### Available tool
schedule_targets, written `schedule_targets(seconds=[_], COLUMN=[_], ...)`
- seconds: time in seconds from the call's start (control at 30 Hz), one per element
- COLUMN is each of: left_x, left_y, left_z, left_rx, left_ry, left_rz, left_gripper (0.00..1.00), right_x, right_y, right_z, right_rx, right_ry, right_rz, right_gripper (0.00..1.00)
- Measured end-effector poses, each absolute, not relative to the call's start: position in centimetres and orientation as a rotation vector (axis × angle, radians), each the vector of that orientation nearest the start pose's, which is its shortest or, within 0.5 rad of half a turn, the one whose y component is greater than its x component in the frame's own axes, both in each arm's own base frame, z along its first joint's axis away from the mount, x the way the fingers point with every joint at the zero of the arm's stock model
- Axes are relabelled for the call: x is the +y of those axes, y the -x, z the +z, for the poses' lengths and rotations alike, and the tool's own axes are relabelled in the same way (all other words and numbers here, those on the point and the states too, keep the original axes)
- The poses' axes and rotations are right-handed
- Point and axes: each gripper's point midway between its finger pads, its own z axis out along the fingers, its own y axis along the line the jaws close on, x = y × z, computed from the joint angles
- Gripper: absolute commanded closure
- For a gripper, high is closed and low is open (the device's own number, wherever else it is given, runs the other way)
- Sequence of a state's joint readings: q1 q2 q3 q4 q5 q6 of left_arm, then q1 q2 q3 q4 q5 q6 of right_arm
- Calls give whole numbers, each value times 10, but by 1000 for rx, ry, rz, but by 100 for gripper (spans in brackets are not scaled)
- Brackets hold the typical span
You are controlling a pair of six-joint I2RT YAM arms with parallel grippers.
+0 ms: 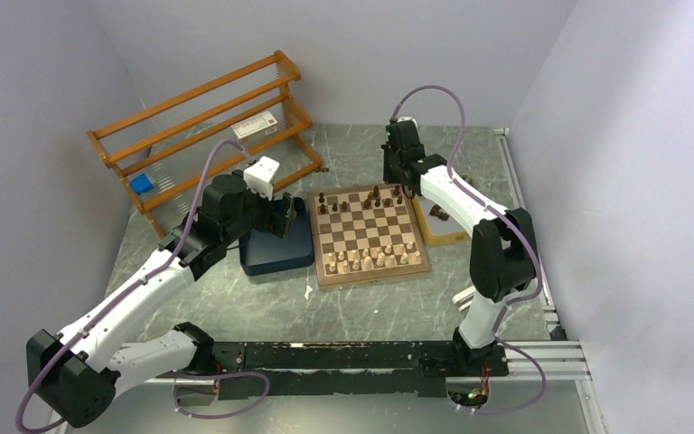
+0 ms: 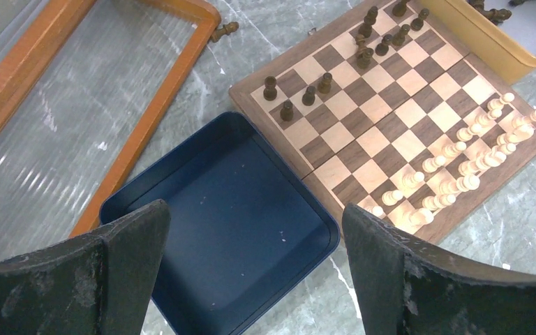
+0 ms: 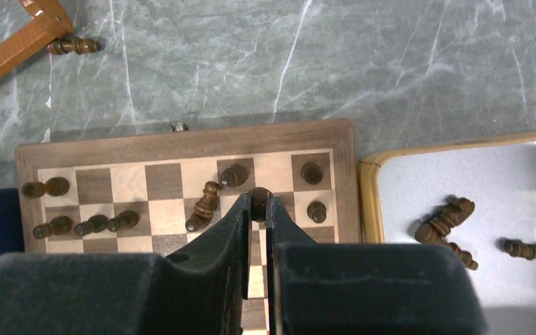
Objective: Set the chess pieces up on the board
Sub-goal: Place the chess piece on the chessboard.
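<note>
From above, the chessboard (image 1: 370, 237) lies mid-desk (image 1: 370, 312). The pale chessmen (image 1: 370, 260) are ranked along its near edge, and the dark chessmen (image 1: 361, 201) are only partly gathered along the far edge. My right fingers (image 1: 400, 188) reach over that far edge, since that side is the unfinished one. My left fingers (image 1: 282, 215) hang over the dark blue tray (image 1: 276, 258) just left of the board, out of the right arm's way. A yellow-rimmed tray (image 1: 443, 239) sits against the board's right side.

Through my left wrist, those fingers stand spread wide with nothing between them. I see no pieces in the blue tray below, so I judge there is nothing to collect there. One stray dark piece (image 2: 225, 29) lies on its side on the desk, by the corner of the wooden rack (image 2: 155, 118).

Through my right wrist, my fingers are pinched almost shut on the head of a dark chessman (image 3: 258, 196). I hold it upright over the far rows, towards the right, so that it can land standing. I cannot tell whether its base touches the square. Just left of it a toppled dark piece (image 3: 204, 206) lies across the squares and will likely need righting. More fallen dark pieces (image 3: 447, 222) lie in the yellow-rimmed tray, which is probably why my right arm does the fetching.
</note>
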State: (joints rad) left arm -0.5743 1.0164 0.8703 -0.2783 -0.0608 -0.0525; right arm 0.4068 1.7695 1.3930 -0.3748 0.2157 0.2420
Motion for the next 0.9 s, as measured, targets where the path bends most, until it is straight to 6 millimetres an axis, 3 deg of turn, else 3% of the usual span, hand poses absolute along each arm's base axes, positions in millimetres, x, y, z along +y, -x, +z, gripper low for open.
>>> schedule_targets(seconds=[0.33,0.9], left_x=[-174,-172], left_y=[-294,-295], left_z=[222,222], left_rx=[1951,1949], left_ry=[-465,-457], left_rz=[-312,-299], left_gripper=[3,3], right_x=[166,165], right_y=[-456,-460], right_z=[109,84], right_rx=[2326,2349], right_ry=[86,86], right_rz=[71,46], right_gripper=[100,100])
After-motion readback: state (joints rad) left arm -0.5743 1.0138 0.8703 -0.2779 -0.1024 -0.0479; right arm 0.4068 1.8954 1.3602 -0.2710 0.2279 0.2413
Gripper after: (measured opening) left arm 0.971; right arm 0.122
